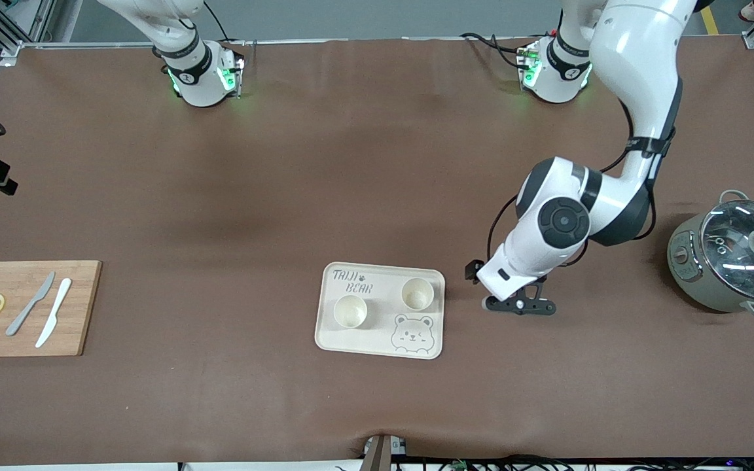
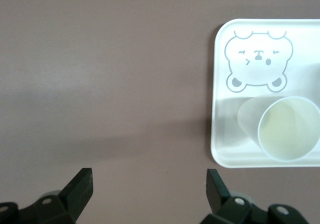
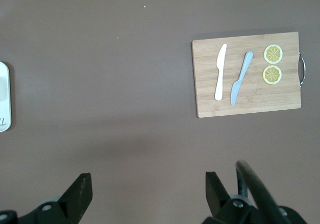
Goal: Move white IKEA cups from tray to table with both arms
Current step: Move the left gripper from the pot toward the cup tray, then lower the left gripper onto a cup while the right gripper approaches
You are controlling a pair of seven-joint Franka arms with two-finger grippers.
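Resting upright on the bear-printed tray (image 1: 357, 347) are both white IKEA cups: one cup (image 1: 350, 311) is sitting toward the right arm's end of the tray, and the other cup (image 1: 417, 294) is sitting toward the left arm's end, slightly farther from the front camera, above the printed bear face. The left gripper (image 1: 520, 305) is hanging low over the bare brown table (image 1: 377, 196) just beside the tray, its fingers (image 2: 80, 186) spread wide and gripping nothing. The right gripper (image 3: 147, 191) is waiting high over the table, fingers also spread wide and empty, looking down on the wooden cutting board (image 3: 247, 73) that is carrying two knives and two lemon slices. A grey-green lidded pot (image 1: 734, 258) is standing at the left arm's end of the table.
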